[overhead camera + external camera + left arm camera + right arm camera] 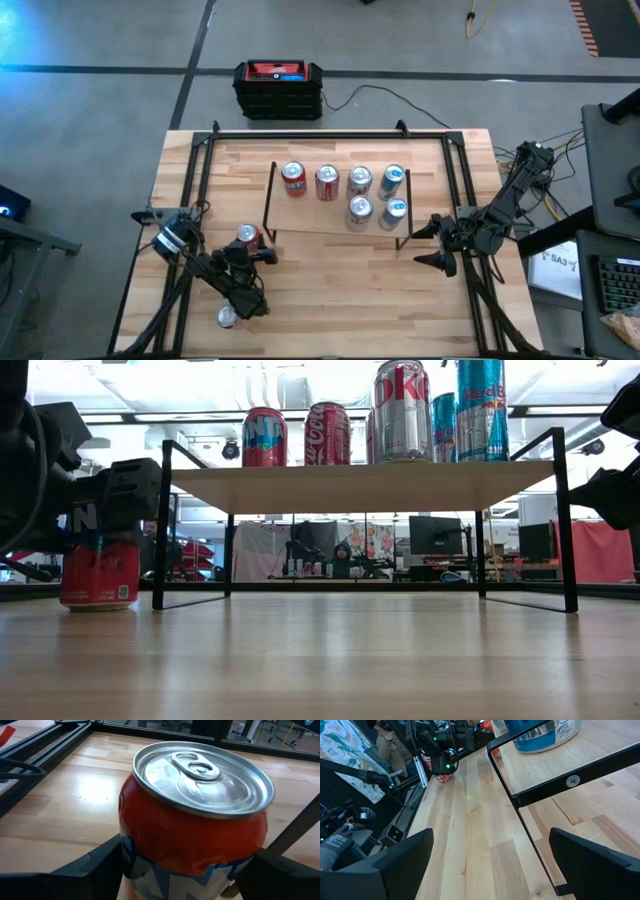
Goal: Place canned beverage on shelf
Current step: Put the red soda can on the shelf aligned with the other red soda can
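Observation:
A red canned beverage (248,236) (195,820) stands upright on the table just off the shelf's left front leg. My left gripper (250,248) (187,870) is shut on it. The shelf (320,215) (360,485), a light-wood board on thin black legs, carries several upright cans (342,180) on its top. My right gripper (432,245) (490,865) waits open at the shelf's right end, with nothing between its fingers. My left gripper pinches the can's side wall (127,847) between its two fingers (100,862), one on each side, below the top rim. The fingers come from the table's near side, nearly level and slanting a little down. The can stands upright with its base on the table (100,600).
Another can (228,318) sits by the near edge under my left arm. A black-and-red box (278,88) sits beyond the far edge. Bare wood lies in front of the shelf (340,290). A person (385,740) shows off the table.

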`<state>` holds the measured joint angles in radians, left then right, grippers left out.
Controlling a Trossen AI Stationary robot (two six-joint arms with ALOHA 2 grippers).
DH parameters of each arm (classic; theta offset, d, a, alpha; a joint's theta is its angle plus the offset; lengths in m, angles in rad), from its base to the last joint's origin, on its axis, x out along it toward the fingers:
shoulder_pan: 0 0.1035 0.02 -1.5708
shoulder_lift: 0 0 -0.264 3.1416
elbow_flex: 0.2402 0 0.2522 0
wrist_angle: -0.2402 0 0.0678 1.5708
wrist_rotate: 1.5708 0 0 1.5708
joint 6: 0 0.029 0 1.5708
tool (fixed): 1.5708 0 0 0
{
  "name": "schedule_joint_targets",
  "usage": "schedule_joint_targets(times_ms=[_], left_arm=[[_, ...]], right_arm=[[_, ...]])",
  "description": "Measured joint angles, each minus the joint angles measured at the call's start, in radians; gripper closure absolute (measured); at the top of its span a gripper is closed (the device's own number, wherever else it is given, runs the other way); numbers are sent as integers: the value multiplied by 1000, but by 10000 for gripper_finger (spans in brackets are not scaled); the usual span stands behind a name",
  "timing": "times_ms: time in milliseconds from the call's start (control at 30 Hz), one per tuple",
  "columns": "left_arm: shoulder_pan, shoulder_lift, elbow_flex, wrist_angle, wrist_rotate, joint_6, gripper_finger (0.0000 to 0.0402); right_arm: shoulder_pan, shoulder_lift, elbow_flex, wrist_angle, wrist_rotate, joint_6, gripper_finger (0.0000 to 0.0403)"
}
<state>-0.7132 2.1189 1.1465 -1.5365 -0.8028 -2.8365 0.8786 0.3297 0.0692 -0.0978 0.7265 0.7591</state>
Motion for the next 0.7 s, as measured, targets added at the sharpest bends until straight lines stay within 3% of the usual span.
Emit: schedule_joint_targets(times_ms=[333, 500, 700], left_arm=[[-7, -1, 76, -25, 62, 7, 116], [-11, -39, 142, -25, 149, 83, 116], [-30, -120, 201, -31, 170, 110, 116]], right_arm=[[0, 0, 0, 0, 0, 0, 19], [0, 0, 0, 0, 0, 0, 19], [0, 0, 0, 0, 0, 0, 19]])
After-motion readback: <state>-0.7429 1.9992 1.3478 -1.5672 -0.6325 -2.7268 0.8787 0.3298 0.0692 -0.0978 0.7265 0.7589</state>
